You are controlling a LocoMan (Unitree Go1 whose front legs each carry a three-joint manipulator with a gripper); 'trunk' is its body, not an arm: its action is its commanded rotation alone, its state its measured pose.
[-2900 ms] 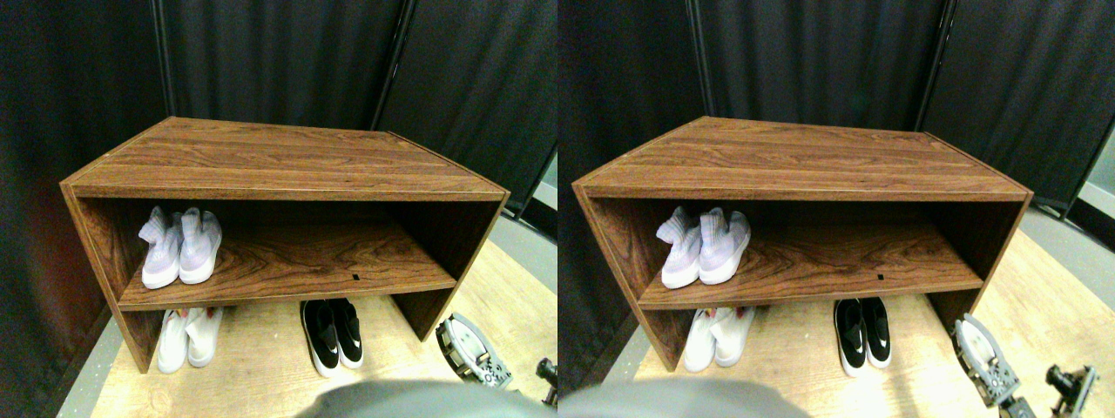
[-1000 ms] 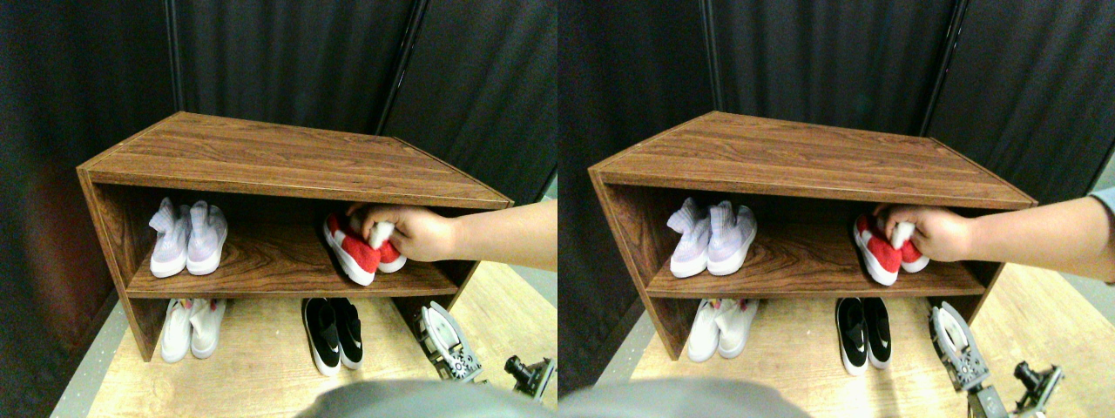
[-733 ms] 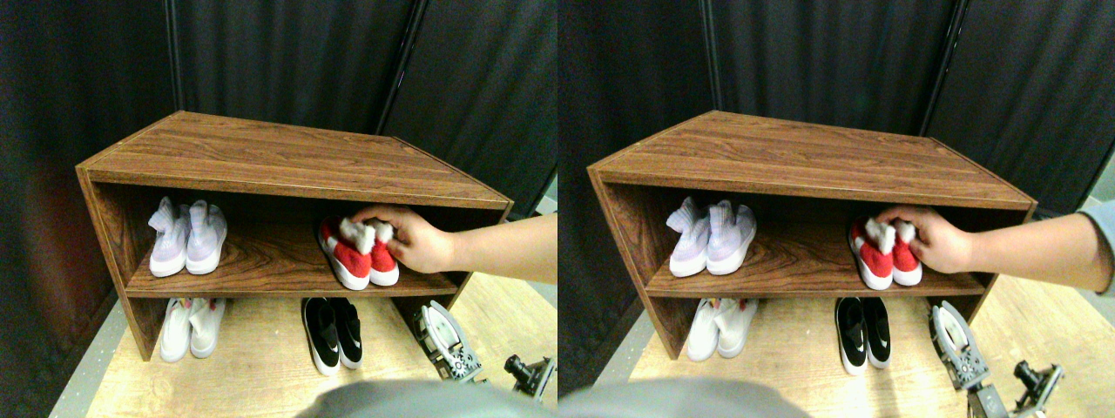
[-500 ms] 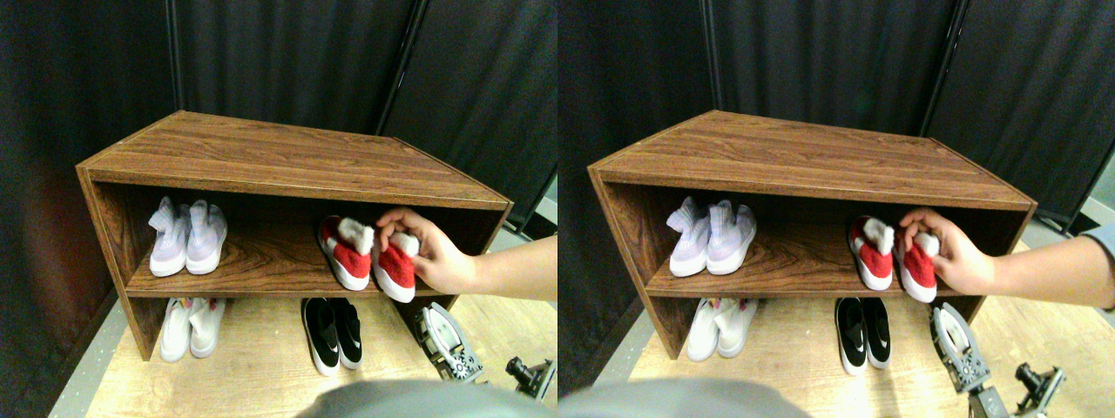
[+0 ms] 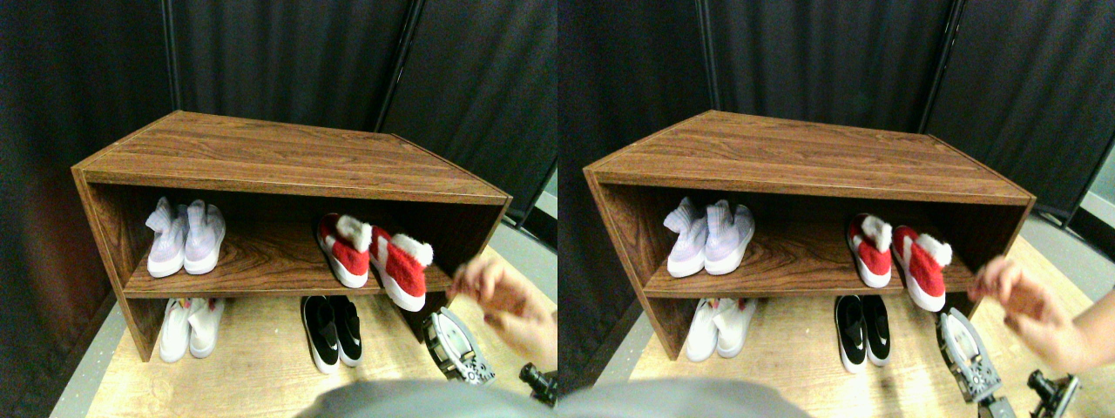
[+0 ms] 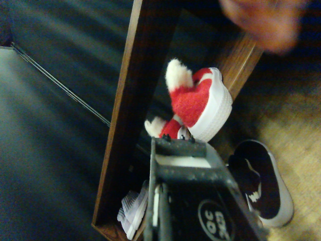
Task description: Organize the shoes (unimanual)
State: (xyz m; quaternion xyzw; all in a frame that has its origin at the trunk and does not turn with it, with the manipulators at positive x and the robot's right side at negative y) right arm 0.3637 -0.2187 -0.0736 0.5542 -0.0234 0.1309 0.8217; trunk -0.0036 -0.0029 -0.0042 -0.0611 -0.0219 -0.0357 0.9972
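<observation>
Shoes: two red (image 5: 375, 252), two lavender (image 5: 185, 238), two white (image 5: 190, 329), two black (image 5: 331, 333)

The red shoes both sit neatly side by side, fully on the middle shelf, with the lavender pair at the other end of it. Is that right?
Not quite. Only one red shoe sits fully on the middle shelf. The other red shoe is skewed, its toe hanging past the shelf's front edge, as the stereo pair view shows. The lavender pair does stand at the other end of that shelf.
</observation>
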